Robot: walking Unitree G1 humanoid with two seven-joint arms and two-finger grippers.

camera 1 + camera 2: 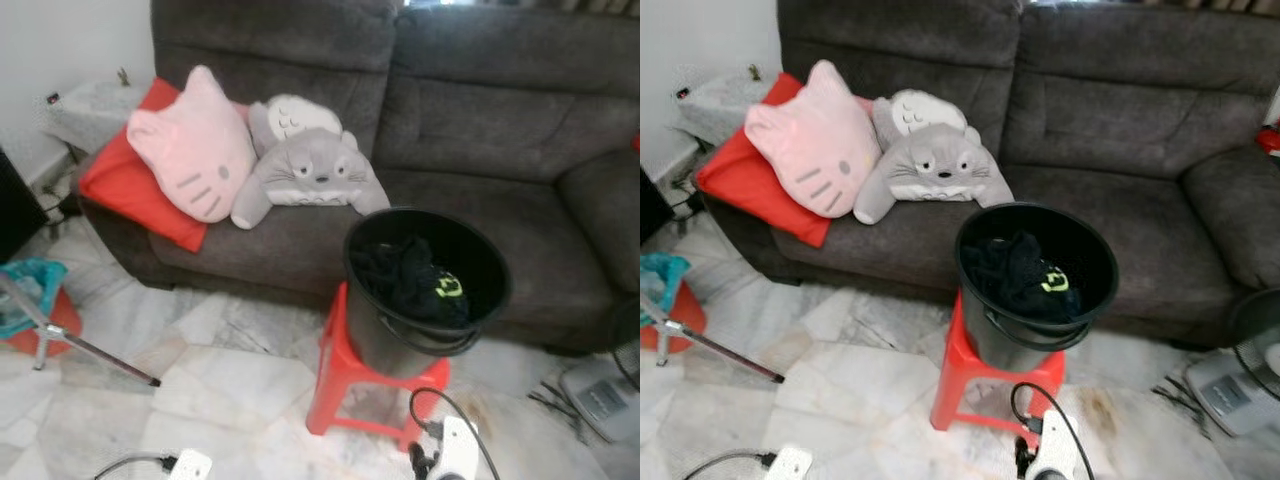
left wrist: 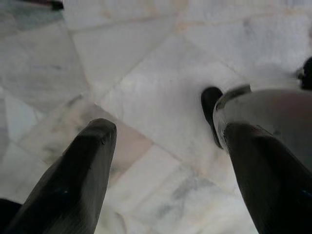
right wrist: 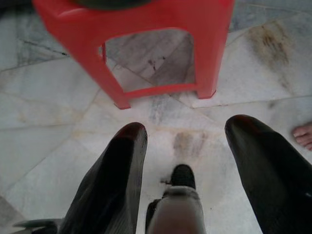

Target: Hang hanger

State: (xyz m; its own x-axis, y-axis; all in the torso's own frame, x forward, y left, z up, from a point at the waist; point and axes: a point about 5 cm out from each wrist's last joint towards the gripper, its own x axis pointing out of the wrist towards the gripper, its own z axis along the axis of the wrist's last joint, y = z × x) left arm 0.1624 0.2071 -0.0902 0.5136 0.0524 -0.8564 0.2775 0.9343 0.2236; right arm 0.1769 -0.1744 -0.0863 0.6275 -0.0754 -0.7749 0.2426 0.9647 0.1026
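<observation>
Both end effectors hang idle with nothing between their fingers: the left end effector [image 2: 165,161] is spread wide over bare marble floor [image 2: 146,73], and the right end effector [image 3: 187,161] is likewise released, looking down at the floor just before the red stool [image 3: 141,39]. No hanger can be made out anywhere; the nearest candidate for where it lies is the black bucket [image 1: 425,285], which stands on the red stool and holds a heap of dark clothing [image 1: 410,280] with a small green mark, so a hanger may be buried there, but that cannot be told. Behind the bucket is a grey sofa [image 1: 480,120] carrying a pink cat cushion [image 1: 190,145], a grey plush toy [image 1: 305,165] and a red cushion [image 1: 125,185]. A person's bare toes [image 3: 304,135] show at the floor's edge near the right arm. The task looks to be at its start, still searching; the next move calls for finding the hanger and a rail before raising either arm.
</observation>
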